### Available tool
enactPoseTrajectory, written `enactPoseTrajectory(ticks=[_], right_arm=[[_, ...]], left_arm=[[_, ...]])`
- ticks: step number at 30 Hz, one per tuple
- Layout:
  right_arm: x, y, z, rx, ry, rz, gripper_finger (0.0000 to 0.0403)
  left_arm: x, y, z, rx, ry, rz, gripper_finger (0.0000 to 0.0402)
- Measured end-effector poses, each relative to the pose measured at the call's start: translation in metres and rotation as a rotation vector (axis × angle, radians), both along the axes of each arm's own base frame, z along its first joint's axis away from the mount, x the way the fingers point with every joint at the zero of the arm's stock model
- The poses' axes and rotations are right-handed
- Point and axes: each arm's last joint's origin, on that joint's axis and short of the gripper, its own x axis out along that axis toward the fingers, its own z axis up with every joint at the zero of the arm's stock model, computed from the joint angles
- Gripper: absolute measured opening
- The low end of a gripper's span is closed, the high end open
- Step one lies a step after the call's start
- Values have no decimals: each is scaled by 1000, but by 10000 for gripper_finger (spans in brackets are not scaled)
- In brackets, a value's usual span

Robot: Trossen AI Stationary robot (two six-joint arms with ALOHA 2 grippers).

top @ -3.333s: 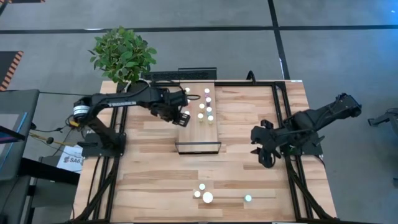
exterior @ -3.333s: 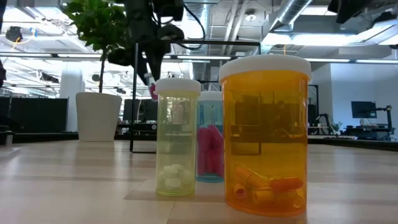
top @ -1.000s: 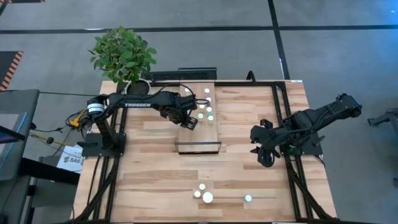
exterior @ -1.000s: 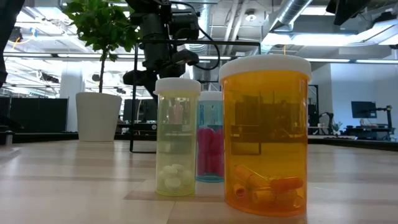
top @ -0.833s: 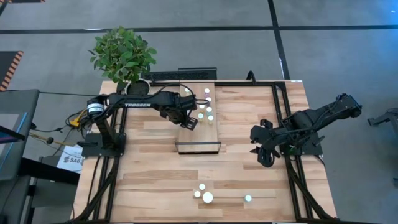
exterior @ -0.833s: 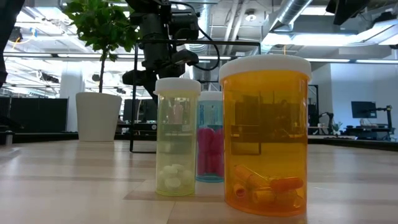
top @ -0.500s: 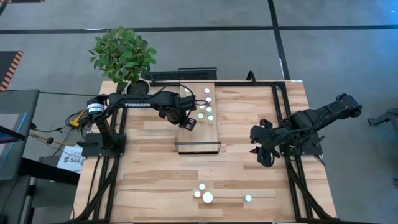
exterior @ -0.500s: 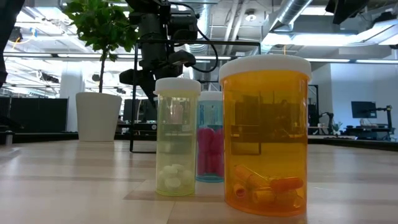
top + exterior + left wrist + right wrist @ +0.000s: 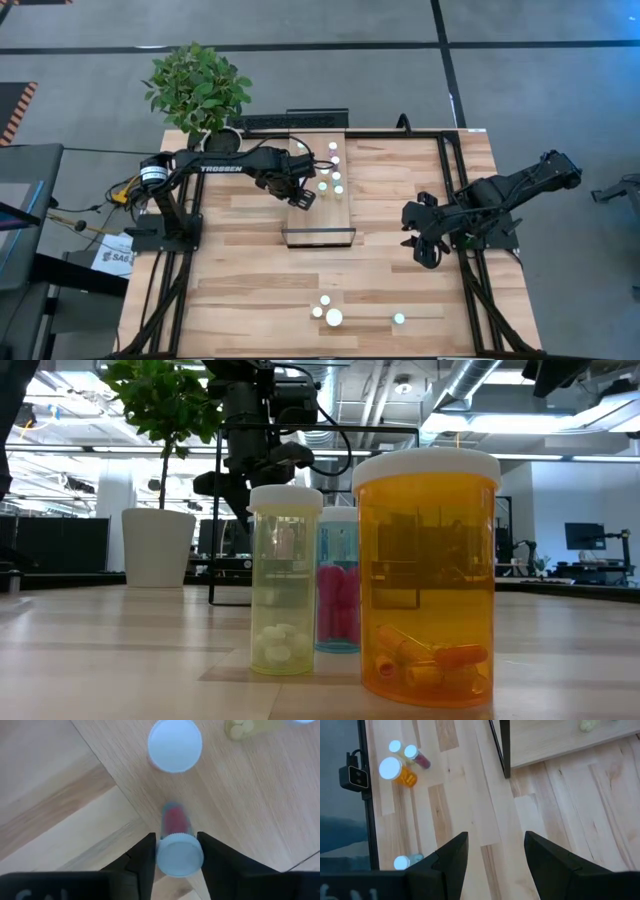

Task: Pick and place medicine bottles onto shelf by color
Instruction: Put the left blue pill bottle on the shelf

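The left gripper (image 9: 176, 851) straddles a pink bottle (image 9: 176, 840) standing on the shelf (image 9: 305, 215), fingers seemingly just loosened. Light, rigid, slick plastic: grip below the cap. The right gripper (image 9: 492, 852), fingers apart, waits at three o'clock.

Around the wooden table (image 9: 250, 260) the floor (image 9: 540, 80) was plain grey concrete, crossed by dark lines. A leafy potted plant (image 9: 196, 88) sat at the table's far left corner, its white pot (image 9: 158, 546) showing in the low view. Behind it the room opened into a big bright workspace: exposed silver ducts (image 9: 478, 380) overhead, strip lights (image 9: 60, 422) glowing, a dark monitor (image 9: 584, 536) off to the right, desks along the back.
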Motion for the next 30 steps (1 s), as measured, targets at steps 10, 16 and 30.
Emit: enactPoseTrajectory(ticks=[10, 16, 30], right_arm=[[0, 0, 0, 1, -3, 1, 217], [0, 0, 0, 1, -3, 0, 217], [0, 0, 0, 1, -2, 0, 217]], left_arm=[[5, 1, 1, 18, -49, 0, 157], [7, 2, 2, 25, -77, -8, 157], [5, 1, 1, 22, -47, -5, 158]])
